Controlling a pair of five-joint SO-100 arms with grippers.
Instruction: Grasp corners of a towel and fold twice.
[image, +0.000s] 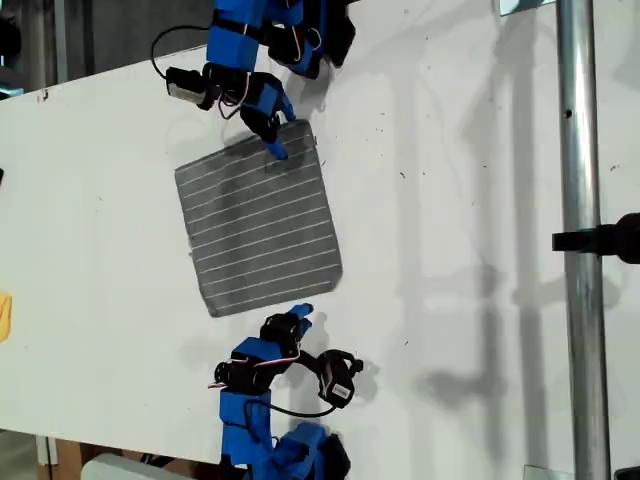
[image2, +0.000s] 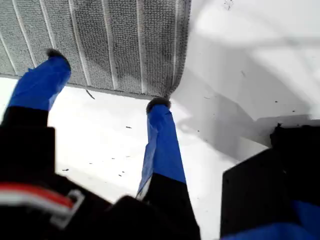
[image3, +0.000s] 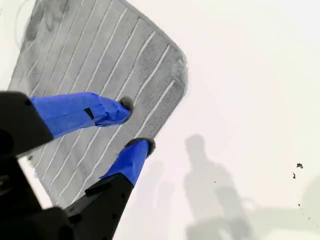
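As you scan the exterior view from its left, you meet one small yellow object (image: 3, 316) cut off at the frame edge, well apart from the towel (too little of it shows to tell what it is). Next comes the one towel (image: 260, 218), lying flat and unfolded on the white table (image: 480, 200), with all four corners in sight: two on the exterior view's left (image: 180, 172) (image: 212, 310) and two on its right (image: 308, 126) (image: 338, 272).

You have two blue arms, one at each side of the towel. My first gripper (image: 298, 316) (image2: 108, 80) sits just off the towel's lower edge in the exterior view, near the lower right corner. Its two fingers are partly open with nothing between them, and one fingertip (image2: 159, 104) is just beside that corner.

My second gripper (image: 283, 135) (image3: 138, 124) is at the towel's opposite edge, near the upper right corner. Its two fingers are parted and grip nothing. One fingertip (image3: 127, 103) is over the cloth and the other is at its edge; you cannot tell whether either touches.

Farthest on the exterior view's right, well apart from the towel, stands one metal pole (image: 578, 150).
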